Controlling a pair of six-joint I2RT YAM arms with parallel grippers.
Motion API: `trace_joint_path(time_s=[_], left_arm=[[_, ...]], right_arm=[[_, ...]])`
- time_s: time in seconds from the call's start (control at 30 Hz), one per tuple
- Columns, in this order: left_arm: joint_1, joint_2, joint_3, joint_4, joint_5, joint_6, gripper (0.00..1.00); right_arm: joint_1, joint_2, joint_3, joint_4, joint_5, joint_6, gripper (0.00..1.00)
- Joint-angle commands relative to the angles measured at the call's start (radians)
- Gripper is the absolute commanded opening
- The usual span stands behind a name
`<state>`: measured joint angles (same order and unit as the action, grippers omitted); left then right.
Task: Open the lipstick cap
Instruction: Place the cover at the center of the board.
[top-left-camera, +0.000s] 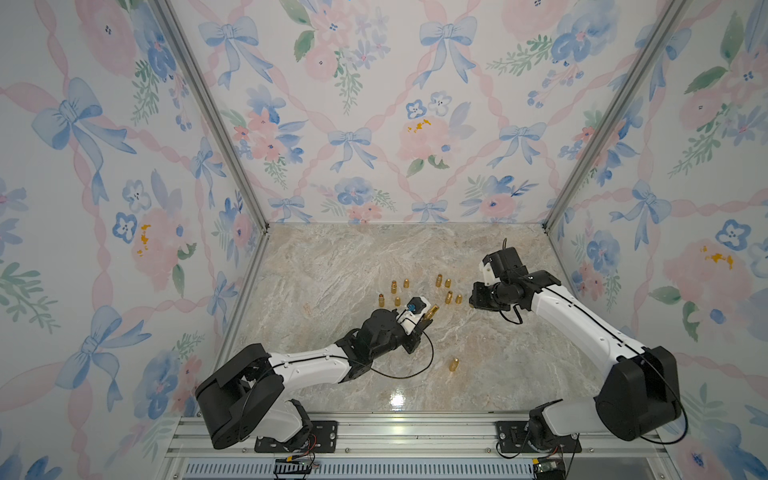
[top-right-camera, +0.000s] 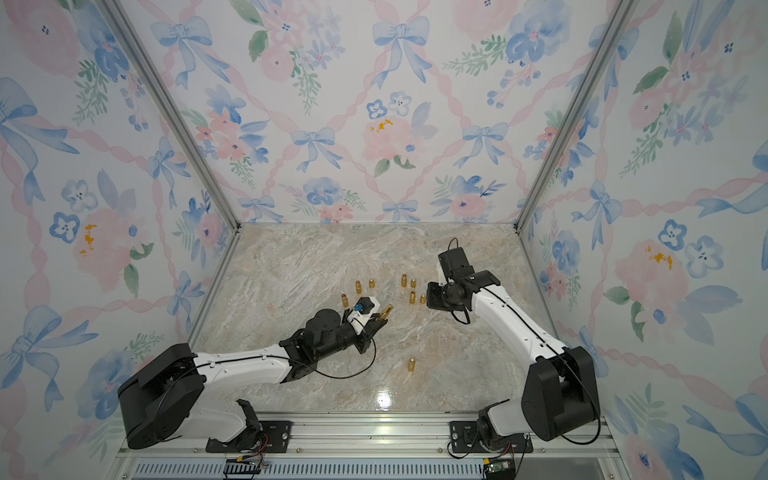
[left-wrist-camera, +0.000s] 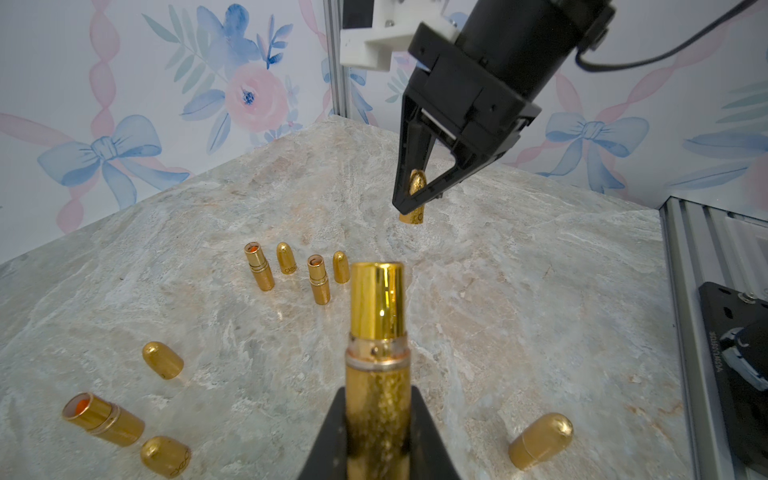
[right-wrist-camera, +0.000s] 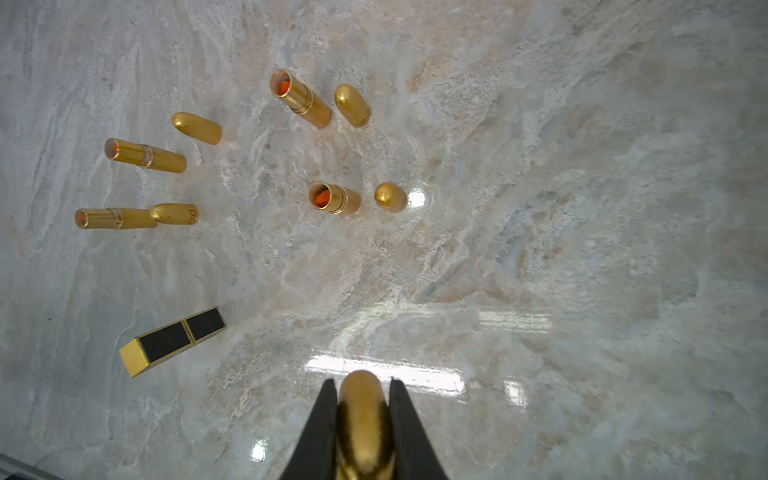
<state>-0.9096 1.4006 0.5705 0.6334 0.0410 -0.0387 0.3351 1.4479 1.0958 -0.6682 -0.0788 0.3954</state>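
My left gripper (left-wrist-camera: 378, 392) is shut on the textured base of a gold lipstick (left-wrist-camera: 376, 307) whose cap is off; the shiny inner tube juts past the fingers. In both top views this lipstick (top-left-camera: 432, 310) (top-right-camera: 387, 310) sticks out of the left gripper (top-left-camera: 426, 316) at mid-table. My right gripper (right-wrist-camera: 360, 384) is shut on the rounded gold cap (right-wrist-camera: 362, 415). From the left wrist view, the right gripper (left-wrist-camera: 417, 199) holds that cap (left-wrist-camera: 412, 217) well above the marble, well apart from the lipstick. In a top view the right gripper (top-left-camera: 472, 302) points down at the right.
Several uncapped gold lipsticks (right-wrist-camera: 300, 98) stand with loose caps (right-wrist-camera: 352, 104) beside them in two clusters (top-left-camera: 448, 289) (top-left-camera: 395, 292). One capped gold lipstick (top-left-camera: 453, 365) stands alone near the front. A black and gold square tube (right-wrist-camera: 172, 340) shows only in the right wrist view.
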Motion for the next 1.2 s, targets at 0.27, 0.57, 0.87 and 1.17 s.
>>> trace_joint_path(time_s=[0.27,0.57,0.87,1.17], left_arm=[[0.000,0.031,0.051,0.019,-0.011,-0.008,0.00],[0.000,0.023,0.034,0.021,-0.023,-0.003,0.00],[0.000,0.032,0.041,0.022,-0.024,-0.002,0.00],[-0.001,0.030,0.038,0.023,-0.029,-0.001,0.00]], right_arm=[[0.024,0.178,-0.067,0.210,0.151,-0.011,0.19],[0.048,0.270,-0.078,0.274,0.188,-0.015,0.19],[0.069,0.304,-0.092,0.302,0.220,-0.015,0.21],[0.088,0.297,-0.112,0.306,0.229,-0.018,0.25]])
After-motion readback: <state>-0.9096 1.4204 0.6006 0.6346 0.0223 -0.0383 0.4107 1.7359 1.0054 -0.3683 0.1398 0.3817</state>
